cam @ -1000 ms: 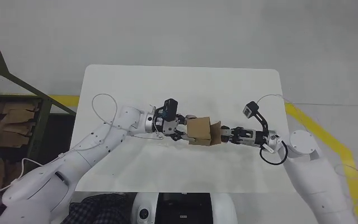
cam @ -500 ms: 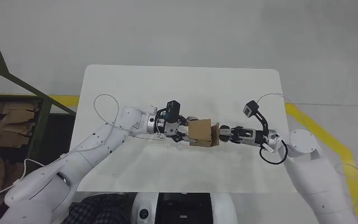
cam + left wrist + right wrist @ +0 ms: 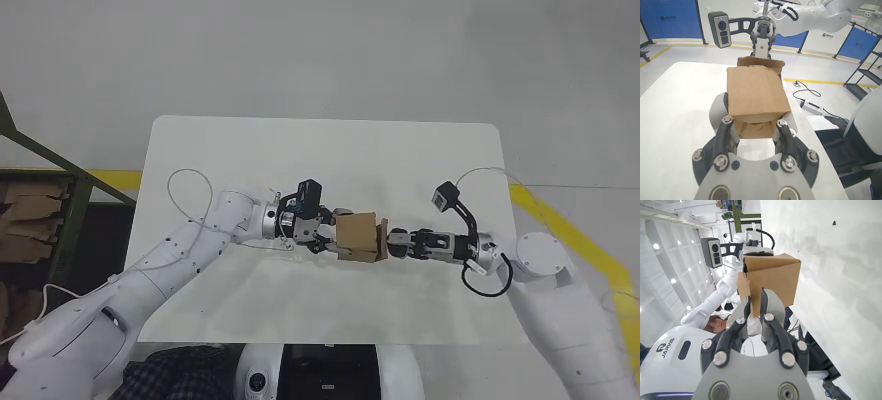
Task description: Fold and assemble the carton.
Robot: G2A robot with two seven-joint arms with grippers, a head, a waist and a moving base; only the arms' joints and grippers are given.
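carton [image 3: 358,238]: over mid table [image 3: 420,160], btw the 2 grippers.
left gripper [image 3: 322,236]: at carton's left end, one finger each side of it.
right gripper [image 3: 392,243]: at carton's right end, fingers slightly apart at flap edge.

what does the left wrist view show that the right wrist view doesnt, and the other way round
Left wrist view: the open near end of the carton, clamped on both sides by the left gripper, plus a power adapter with its cable on the floor beside the table.
Right wrist view: the right gripper's fingers parted at a ragged flap at the carton's edge, and the carton's closed side panel.
Both: the carton held by the left gripper, with the right gripper at its other end.
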